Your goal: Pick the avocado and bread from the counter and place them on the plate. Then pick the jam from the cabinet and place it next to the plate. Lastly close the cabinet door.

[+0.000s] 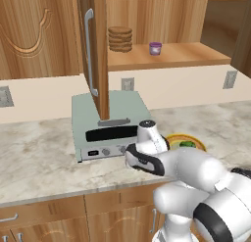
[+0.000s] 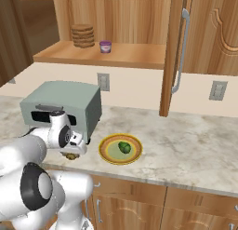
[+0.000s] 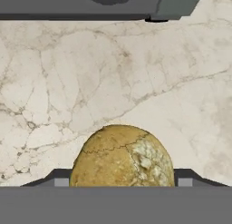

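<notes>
Worktop (image 2: pixel 195 145) of marbled stone carries everything at floor level of the job; wall cabinet (image 1: pixel 196 55) above it stands with its door (image 1: pixel 98 50) swung out, edge-on to the left base camera, silver bar handle facing left. Toaster oven (image 1: pixel 110 123) sits on the worktop below the door. Arm is bent low, its hand down just in front of the oven's lower edge.

Plate (image 2: pixel 108 154) lies on the worktop just right of the oven, with the avocado (image 2: pixel 124 147) resting on its green centre. First item judged done.

Stack of flat brown discs (image 2: pixel 82 36) and the purple jam jar (image 2: pixel 105 46) stand near each other on the cabinet shelf; jar untouched.

Bread (image 3: pixel 121 157) lies on the worktop directly between the two finger tips in the hand view, and a brown sliver shows under the hand in the right base view. Tool (image 3: pixel 121 182) is down around the bread, a tip on each side; whether the tips already press on it cannot be told.

Remaining, by my reading: secure and carry bread to plate, fetch jam and set it beside the plate, shut the door.
</notes>
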Robot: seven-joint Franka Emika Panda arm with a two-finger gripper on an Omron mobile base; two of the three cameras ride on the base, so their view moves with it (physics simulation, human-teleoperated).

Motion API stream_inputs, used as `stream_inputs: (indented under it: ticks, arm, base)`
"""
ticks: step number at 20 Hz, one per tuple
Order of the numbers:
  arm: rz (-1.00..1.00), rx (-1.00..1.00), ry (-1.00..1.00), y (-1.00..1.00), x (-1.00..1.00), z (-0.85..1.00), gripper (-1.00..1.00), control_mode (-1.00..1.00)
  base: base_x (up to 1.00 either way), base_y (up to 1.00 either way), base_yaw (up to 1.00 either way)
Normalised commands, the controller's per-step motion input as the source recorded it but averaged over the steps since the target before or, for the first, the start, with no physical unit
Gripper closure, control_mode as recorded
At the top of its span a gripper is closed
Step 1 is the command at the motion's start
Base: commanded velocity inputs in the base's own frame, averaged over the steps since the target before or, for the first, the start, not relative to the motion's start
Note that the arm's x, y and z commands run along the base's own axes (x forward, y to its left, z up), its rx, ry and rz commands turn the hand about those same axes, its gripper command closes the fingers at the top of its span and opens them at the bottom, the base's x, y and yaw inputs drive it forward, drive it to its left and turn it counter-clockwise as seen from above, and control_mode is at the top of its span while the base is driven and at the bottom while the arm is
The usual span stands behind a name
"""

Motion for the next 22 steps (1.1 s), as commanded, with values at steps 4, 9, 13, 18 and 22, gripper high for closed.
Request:
stream_inputs:
  ticks: [4,9,13,18,22]
  arm:
    - [-0.01,0.04,-0.06,-0.2,-0.63,0.75,1.0,-1.0]
    - [-0.02,0.0,-0.04,-0.21,-0.69,0.78,1.0,-1.0]
    - [0.0,0.0,-0.02,-0.47,-0.62,0.52,1.0,-1.0]
    - [0.0,0.0,-0.04,-0.6,-0.12,0.43,1.0,-1.0]
    - [0.0,0.0,-0.01,-0.62,0.0,0.24,1.0,-1.0]
  base:
    - [0.0,0.0,0.0]
    - [0.0,0.0,0.0]
    - [0.0,0.0,0.0]
    - [0.0,0.0,0.0]
    - [0.0,0.0,0.0]
